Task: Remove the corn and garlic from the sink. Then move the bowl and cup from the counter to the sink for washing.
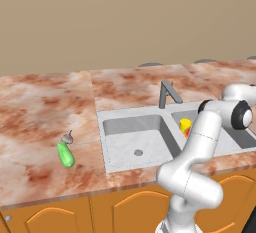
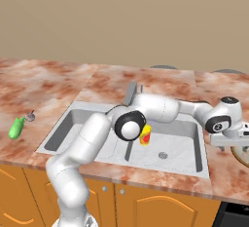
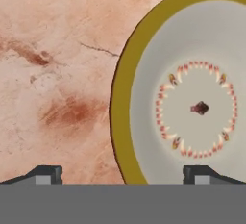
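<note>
The arm rises from the base, bends over the sink's [image 2: 204,165] front rim and reaches far right, so the gripper [image 2: 228,145] hangs over the counter [image 2: 146,80] past the sink's right edge, pointing down. In the hand view the two fingertips [image 3: 45,174] stand wide apart with nothing between them — one over bare marble, the other over the bowl [image 3: 192,55], whose mustard rim and pale inside with a ring of small red marks lie just under the hand. From the right base view a sliver of that bowl's rim shows at the frame edge, below the gripper.

Counted: one corn [image 1: 65,155], green, lying on the counter left of the sink; one garlic [image 1: 68,138], touching or just beside the corn's far end — both out of the basins. One cup [image 1: 185,126], yellow, standing upright in the right basin, partly hidden by the arm. One bowl, on the counter. One sink with two basins, each with a round drain, and one grey tap [image 1: 167,93] behind the divider.
</note>
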Tool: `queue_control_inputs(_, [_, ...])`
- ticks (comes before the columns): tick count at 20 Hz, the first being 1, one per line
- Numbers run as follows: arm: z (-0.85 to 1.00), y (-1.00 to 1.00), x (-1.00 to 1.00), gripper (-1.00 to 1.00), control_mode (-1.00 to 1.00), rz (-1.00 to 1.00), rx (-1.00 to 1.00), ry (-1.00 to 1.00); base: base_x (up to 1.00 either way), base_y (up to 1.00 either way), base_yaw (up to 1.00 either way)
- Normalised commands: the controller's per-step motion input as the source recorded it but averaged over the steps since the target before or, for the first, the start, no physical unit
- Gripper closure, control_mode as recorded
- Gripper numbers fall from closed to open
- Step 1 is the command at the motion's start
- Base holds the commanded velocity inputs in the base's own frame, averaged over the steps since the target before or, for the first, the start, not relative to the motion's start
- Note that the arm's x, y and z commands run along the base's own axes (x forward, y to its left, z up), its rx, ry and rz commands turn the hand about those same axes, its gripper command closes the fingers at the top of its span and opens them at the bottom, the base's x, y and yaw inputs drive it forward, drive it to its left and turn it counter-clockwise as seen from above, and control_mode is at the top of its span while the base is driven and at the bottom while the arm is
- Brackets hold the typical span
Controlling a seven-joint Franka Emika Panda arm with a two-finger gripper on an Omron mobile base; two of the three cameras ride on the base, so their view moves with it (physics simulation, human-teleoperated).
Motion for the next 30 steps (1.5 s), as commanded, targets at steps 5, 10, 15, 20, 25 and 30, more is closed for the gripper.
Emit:
queue_control_inputs(5, [-0.13, -0.15, 0.12, -1.0, -1.0, 0.0, 0.0, 0.0, 0.0, 0.0, 0.0])
queue_control_inputs(10, [-0.12, -0.16, 0.14, -1.0, -1.0, 0.0, 0.0, 0.0, 0.0, 0.0, 0.0])
queue_control_inputs(15, [-0.13, -0.15, 0.11, -1.0, -1.0, 0.0, 0.0, 0.0, 0.0, 0.0, 0.0])
queue_control_inputs(20, [-0.13, -0.09, 0.05, -1.0, -1.0, 0.0, 0.0, 0.0, 0.0, 0.0, 0.0])
queue_control_inputs(25, [-0.09, -0.07, 0.02, -1.0, -1.0, 0.0, 0.0, -0.03, 0.0, 0.0, 0.0])
queue_control_inputs(30, [-0.03, 0.0, 0.0, 1.0, -1.0, 0.0, 0.0, -0.03, 0.0, 0.0, 0.0])
